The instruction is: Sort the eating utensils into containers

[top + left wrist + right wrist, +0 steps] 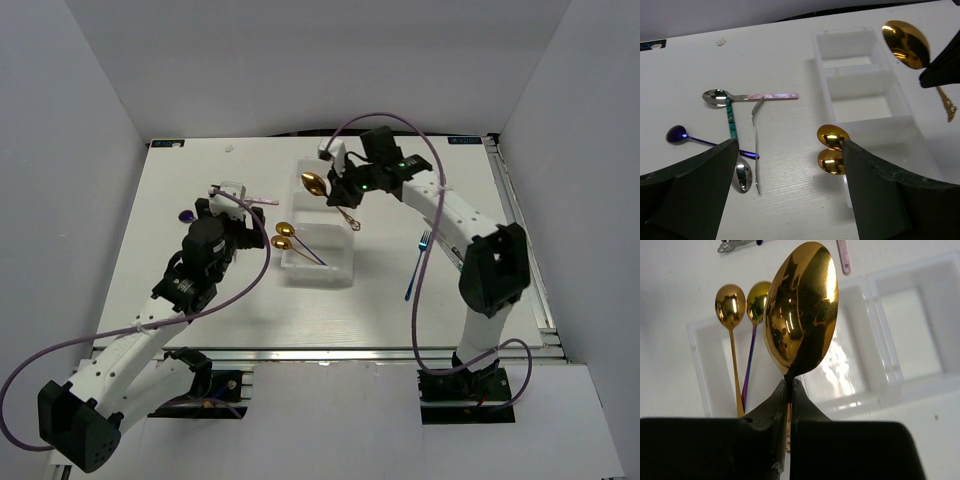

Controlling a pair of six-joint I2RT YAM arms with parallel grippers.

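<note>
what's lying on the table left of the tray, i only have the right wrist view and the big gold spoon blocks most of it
Observer: Left of the tray lie four loose pieces: a pink-handled spoon, a teal-handled spoon, a blue-purple spoon and a slim silver piece.
Operator: ok and anything on the right of it
Observer: One blue-handled fork lies there, apart from the tray.
</note>
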